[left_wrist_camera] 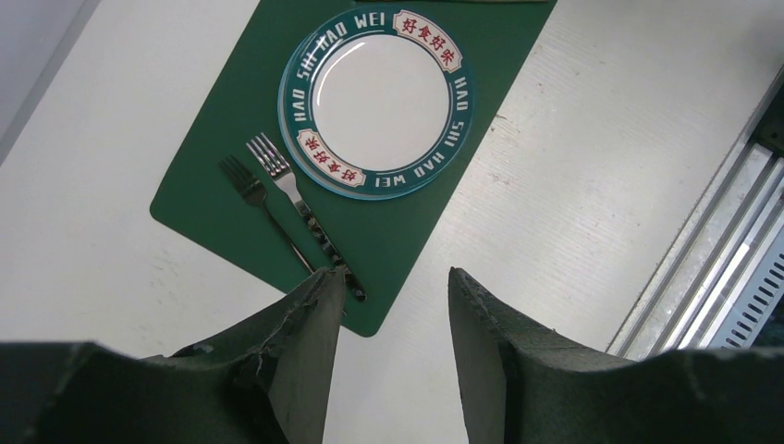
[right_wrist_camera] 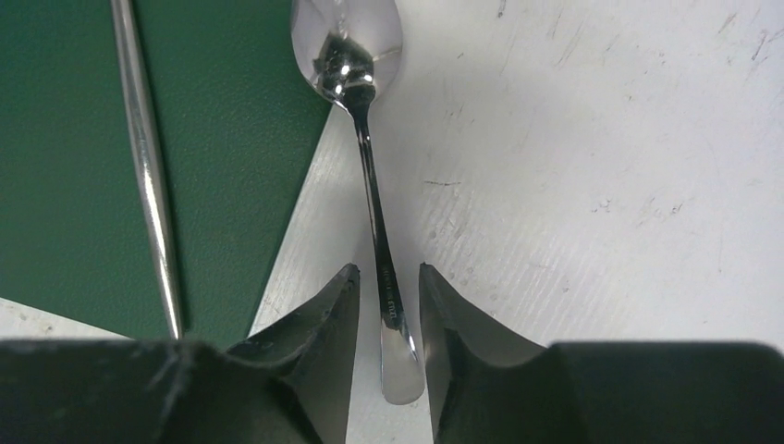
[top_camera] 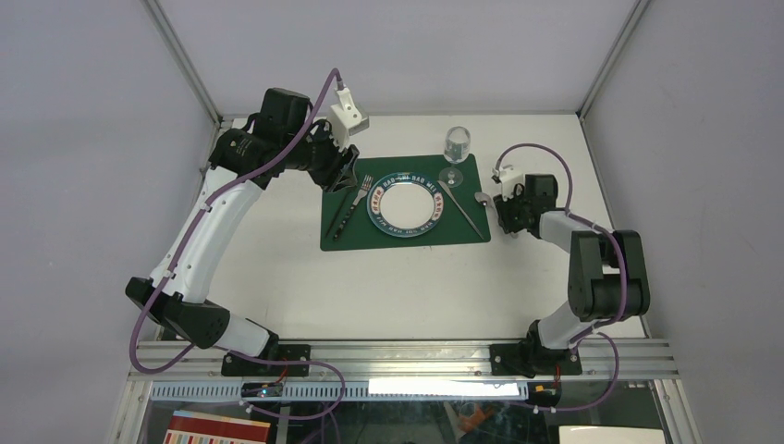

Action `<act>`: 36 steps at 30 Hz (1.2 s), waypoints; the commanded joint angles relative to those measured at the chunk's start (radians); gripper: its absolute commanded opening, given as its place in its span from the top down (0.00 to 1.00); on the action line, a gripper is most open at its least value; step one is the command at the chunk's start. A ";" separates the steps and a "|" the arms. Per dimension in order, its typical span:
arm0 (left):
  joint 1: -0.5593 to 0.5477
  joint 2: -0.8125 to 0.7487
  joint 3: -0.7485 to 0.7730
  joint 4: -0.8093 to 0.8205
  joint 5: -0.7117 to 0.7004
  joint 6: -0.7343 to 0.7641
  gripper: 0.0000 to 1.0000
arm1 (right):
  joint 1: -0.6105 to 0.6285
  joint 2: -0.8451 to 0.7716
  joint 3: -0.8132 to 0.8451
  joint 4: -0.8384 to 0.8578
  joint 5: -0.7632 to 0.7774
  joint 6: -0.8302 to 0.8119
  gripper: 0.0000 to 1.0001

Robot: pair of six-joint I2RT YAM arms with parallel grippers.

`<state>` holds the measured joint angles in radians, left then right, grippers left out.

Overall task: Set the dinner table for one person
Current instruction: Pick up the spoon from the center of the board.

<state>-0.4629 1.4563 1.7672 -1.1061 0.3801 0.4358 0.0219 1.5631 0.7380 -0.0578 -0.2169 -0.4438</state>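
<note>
Right wrist view: my right tool [right_wrist_camera: 388,270] is narrow, jaws straddling the spoon [right_wrist_camera: 370,185] handle without pinching; it looks light, stiff, slippery, so grip mid-handle.

Overhead above dinner table [top_camera: 277,277], close wrist views, placemat [top_camera: 404,242] shared

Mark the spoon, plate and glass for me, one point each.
spoon [right_wrist_camera: 373,213], right wrist view, middle of the handle.
plate [left_wrist_camera: 377,100], left wrist view, bare white centre.
glass [top_camera: 457,143], top external view, its clear body.
</note>
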 commanded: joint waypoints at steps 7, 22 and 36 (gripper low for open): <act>0.011 -0.039 0.020 0.033 0.031 0.006 0.53 | -0.010 0.011 0.040 -0.117 0.000 -0.002 0.93; 0.013 -0.046 0.009 0.035 0.032 0.007 0.52 | -0.014 -0.142 0.089 -0.186 -0.113 0.016 1.00; 0.016 -0.055 0.006 0.035 0.033 0.009 0.52 | 0.011 -0.039 0.279 -0.399 -0.453 0.041 1.00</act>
<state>-0.4561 1.4448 1.7672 -1.1061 0.3943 0.4358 0.0185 1.4742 0.9329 -0.3862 -0.4938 -0.4236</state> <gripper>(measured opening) 0.477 0.025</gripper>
